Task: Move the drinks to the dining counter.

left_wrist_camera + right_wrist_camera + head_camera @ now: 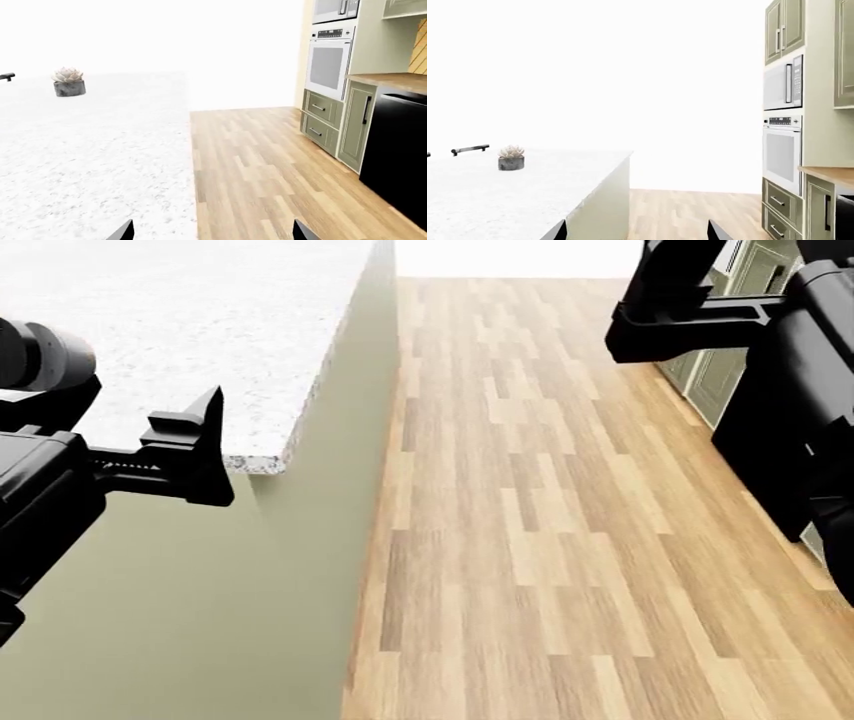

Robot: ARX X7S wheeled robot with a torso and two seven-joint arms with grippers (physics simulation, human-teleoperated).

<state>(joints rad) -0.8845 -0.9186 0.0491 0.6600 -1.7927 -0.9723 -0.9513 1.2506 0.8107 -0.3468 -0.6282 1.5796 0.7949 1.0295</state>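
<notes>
While no drinks showed in any view, we judged ourselves at the fetching step.
Both the left gripper and right gripper were spread, empty; the dining counter lay just beyond our left gripper; next we needed to locate the drinks.

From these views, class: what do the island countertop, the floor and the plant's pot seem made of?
Dining counter: white stone, likely granite or quartz, finely grey-speckled and smooth. Floor: light wood planks or laminate, with staggered grained boards. Plant pot: mottled grey, perhaps stone or concrete.
</notes>
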